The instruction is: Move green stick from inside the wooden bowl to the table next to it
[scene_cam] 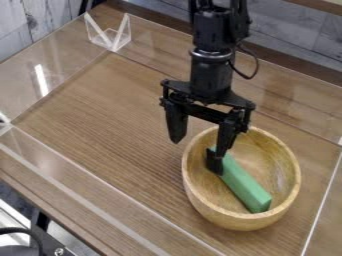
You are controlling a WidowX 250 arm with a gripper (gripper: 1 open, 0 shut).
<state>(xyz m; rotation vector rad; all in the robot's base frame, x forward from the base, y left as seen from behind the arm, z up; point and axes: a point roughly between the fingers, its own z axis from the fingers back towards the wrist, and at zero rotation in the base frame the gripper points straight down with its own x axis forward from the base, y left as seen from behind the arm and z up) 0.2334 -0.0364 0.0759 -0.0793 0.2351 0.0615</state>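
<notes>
The green stick (247, 184) lies flat inside the wooden bowl (283, 150), running from the bowl's left middle toward its front right. My gripper (201, 139) hangs open above the bowl's left rim. Its right finger (225, 138) reaches down just over the stick's far end, and its left finger (175, 124) stands outside the rim over the table (107, 110). Nothing is held between the fingers.
Clear acrylic walls (40, 70) run along the table's edges, with a low one across the front left. A white wire-like stand (107, 32) sits at the back left. The bowl stands close to the right edge.
</notes>
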